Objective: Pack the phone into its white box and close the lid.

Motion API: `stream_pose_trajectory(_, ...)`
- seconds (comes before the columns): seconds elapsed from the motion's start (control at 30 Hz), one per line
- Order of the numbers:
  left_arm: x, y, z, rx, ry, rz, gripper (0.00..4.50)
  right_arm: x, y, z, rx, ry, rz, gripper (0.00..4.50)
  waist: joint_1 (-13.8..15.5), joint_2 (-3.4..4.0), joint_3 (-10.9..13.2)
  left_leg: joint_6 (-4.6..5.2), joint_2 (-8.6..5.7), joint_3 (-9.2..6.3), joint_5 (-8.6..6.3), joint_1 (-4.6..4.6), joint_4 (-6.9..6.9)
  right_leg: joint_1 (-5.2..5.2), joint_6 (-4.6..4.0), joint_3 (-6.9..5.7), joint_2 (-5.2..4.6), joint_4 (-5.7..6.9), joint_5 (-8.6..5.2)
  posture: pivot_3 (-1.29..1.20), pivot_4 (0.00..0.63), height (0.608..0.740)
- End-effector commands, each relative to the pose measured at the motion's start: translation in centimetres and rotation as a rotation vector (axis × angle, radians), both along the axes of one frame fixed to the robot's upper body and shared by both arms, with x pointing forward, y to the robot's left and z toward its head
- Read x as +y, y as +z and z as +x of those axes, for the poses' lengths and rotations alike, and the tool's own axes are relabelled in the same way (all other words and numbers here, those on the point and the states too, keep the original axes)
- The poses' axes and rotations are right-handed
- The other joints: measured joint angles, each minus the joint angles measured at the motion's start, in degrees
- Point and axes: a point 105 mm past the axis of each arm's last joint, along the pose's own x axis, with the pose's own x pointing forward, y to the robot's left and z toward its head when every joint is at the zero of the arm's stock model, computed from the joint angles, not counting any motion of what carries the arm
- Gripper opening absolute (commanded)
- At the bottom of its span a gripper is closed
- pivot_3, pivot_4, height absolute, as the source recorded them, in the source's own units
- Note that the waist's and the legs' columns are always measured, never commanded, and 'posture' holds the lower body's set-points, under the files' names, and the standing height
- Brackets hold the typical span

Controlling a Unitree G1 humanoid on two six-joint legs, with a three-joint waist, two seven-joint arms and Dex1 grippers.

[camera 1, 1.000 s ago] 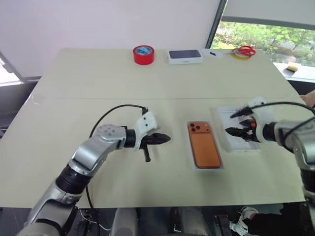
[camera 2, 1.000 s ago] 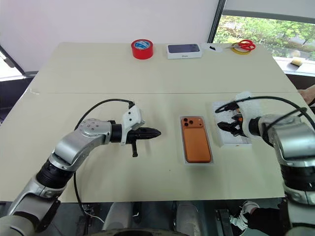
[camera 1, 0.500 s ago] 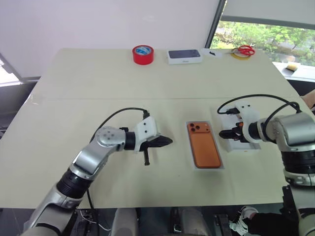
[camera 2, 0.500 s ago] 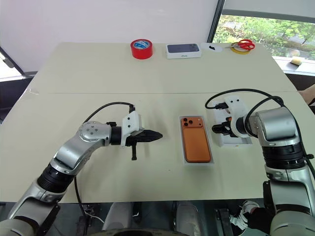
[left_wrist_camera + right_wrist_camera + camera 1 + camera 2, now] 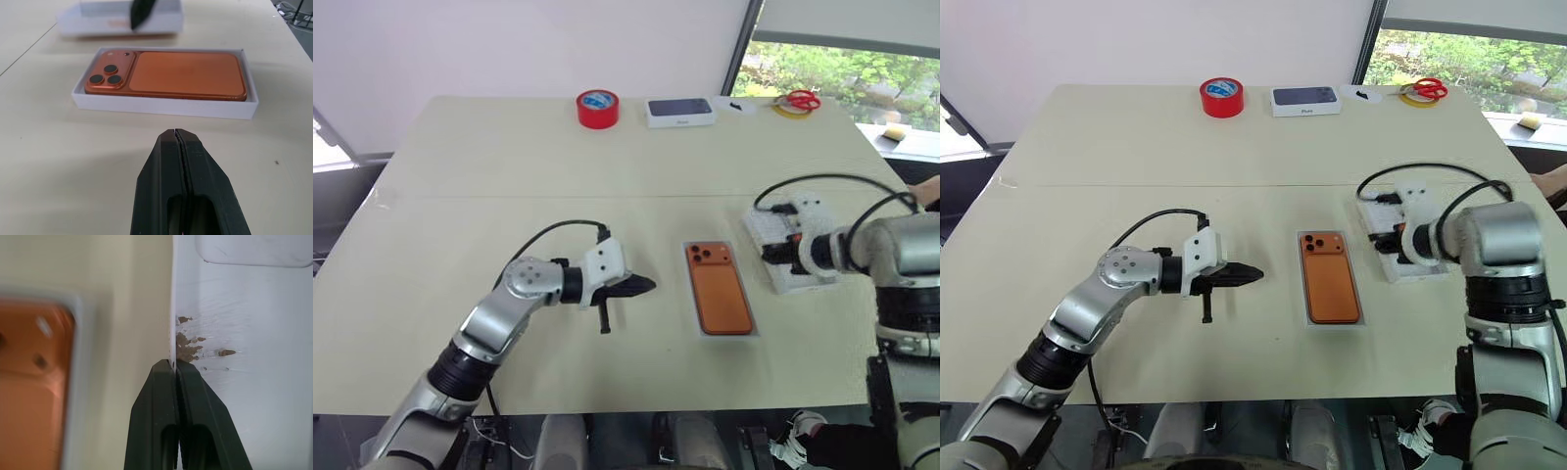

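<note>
Pinching the lid (image 5: 1408,257) wall, right gripper (image 5: 174,363) clenched, phone (image 5: 1331,280) in white box (image 5: 161,104) beside, left gripper (image 5: 178,133) clenched empty.

Around the white box (image 5: 1332,322) we see bare table (image 5: 1234,166); the left gripper (image 5: 1252,274) flanks one side, the lid (image 5: 1410,266) the other, leaving open gaps.

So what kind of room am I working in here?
Probably an office or lab test bench rather than a home: one wide beige table against a plain white wall, a window onto trees, and loose supplies at the far edge, namely a red tape roll and red-handled scissors.
</note>
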Motion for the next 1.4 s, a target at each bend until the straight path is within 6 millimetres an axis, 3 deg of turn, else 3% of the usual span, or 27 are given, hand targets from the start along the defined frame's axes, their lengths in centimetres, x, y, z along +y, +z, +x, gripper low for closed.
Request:
stream_pose_trajectory(0.03, 1.0, 0.9, 0.7, -0.034, 0.041, -0.028, 0.0, 1.0, 4.5, -0.5, -0.155, 0.102, 0.204, 0.06, 0.0, 0.0, 0.0, 0.0, 0.02, -0.01, 0.0, 0.0, -0.02, 0.0, 0.0, 0.0, 0.02, 0.0, 0.0, 0.0, 0.15, 0.73)
stream_pose_trajectory(0.17, 1.6, 0.8, 1.7, -0.026, 0.082, -0.035, 0.0, 3.7, 6.1, -2.4, -0.196, 0.303, 0.383, 0.06, 0.0, 0.0, 0.0, 0.0, 0.03, -0.01, 0.0, 0.02, -0.02, 0.02, 0.0, 0.0, 0.02, -0.01, 0.0, 0.0, 0.15, 0.73)
stream_pose_trajectory(0.3, 2.1, 0.6, 2.8, -0.026, 0.108, -0.032, 0.0, 9.0, 5.5, -5.5, -0.152, 0.535, 0.568, 0.06, -0.1, -0.02, 0.0, 0.01, 0.03, -0.03, 0.0, 0.03, 0.0, 0.06, 0.0, 0.0, 0.02, -0.01, 0.0, 0.0, 0.15, 0.73)
stream_pose_trajectory(0.47, 2.2, 0.8, 3.4, -0.03, 0.122, -0.048, 0.0, 13.8, 4.4, -6.8, -0.151, 0.568, 0.713, 0.06, -0.1, -0.04, 0.0, 0.03, 0.03, -0.05, -0.01, -0.02, 0.06, 0.04, 0.03, -0.01, 0.04, 0.01, 0.01, 0.0, 0.15, 0.73)
stream_pose_trajectory(0.57, 2.3, 0.7, 3.5, -0.031, 0.13, -0.05, 0.0, 16.2, 2.6, -7.7, -0.129, 0.545, 0.764, 0.06, 0.1, -0.04, 0.0, 0.03, 0.04, -0.07, -0.01, 0.0, 0.04, 0.06, 0.04, -0.01, 0.05, 0.02, 0.01, 0.0, 0.15, 0.73)
stream_pose_trajectory(0.7, 2.1, 0.8, 3.3, -0.036, 0.133, -0.064, 0.0, 17.8, 1.0, -8.6, -0.104, 0.473, 0.808, 0.06, 0.1, -0.05, 0.0, 0.05, 0.03, -0.08, -0.02, -0.07, 0.05, 0.04, 0.05, -0.03, 0.03, -0.01, 0.01, 0.0, 0.15, 0.73)
stream_pose_trajectory(1.0, 1.1, 0.7, 3.0, -0.037, 0.119, -0.074, 0.0, 15.5, -2.4, -9.0, 0.002, 0.345, 0.734, 0.06, 0.1, -0.05, 0.0, 0.05, 0.04, -0.11, -0.02, -0.02, 0.06, 0.08, 0.03, -0.02, 0.04, 0.0, 0.01, 0.0, 0.15, 0.73)
stream_pose_trajectory(1.1, -0.4, 0.5, 2.8, -0.031, 0.096, -0.086, 0.0, 14.5, -2.6, -8.6, 0.011, 0.328, 0.709, 0.82, 0.1, -0.05, 0.0, 0.05, 0.03, -0.12, -0.03, -0.01, 0.07, 0.12, 0.03, -0.02, 0.03, -0.02, 0.01, 0.0, 0.15, 0.73)
stream_pose_trajectory(1.2, -1.6, 0.4, 2.8, -0.029, 0.085, -0.097, 0.0, 13.7, -1.9, -8.1, -0.007, 0.34, 0.652, 2.3, 0.1, -0.05, 0.0, 0.06, 0.03, -0.11, -0.03, -0.01, 0.07, 0.12, 0.03, -0.02, 0.03, -0.02, 0.01, 0.0, 0.15, 0.73)
stream_pose_trajectory(1.27, -2.8, 0.4, 3.0, -0.021, 0.083, -0.112, 0.0, 12.6, 0.2, -7.2, -0.077, 0.355, 0.613, 3.29, 0.0, -0.05, 0.0, 0.06, 0.03, -0.11, -0.03, -0.02, 0.08, 0.1, 0.03, -0.02, 0.04, -0.02, 0.01, 0.0, 0.15, 0.73)
stream_pose_trajectory(1.4, -4.5, 0.3, 2.9, -0.006, 0.066, -0.126, 0.0, 9.4, 3.4, -5.9, -0.18, 0.301, 0.522, 3.29, 0.1, -0.04, 0.0, 0.06, 0.03, -0.1, -0.03, -0.02, 0.06, 0.07, 0.03, -0.01, 0.06, -0.01, 0.01, 0.0, 0.15, 0.73)
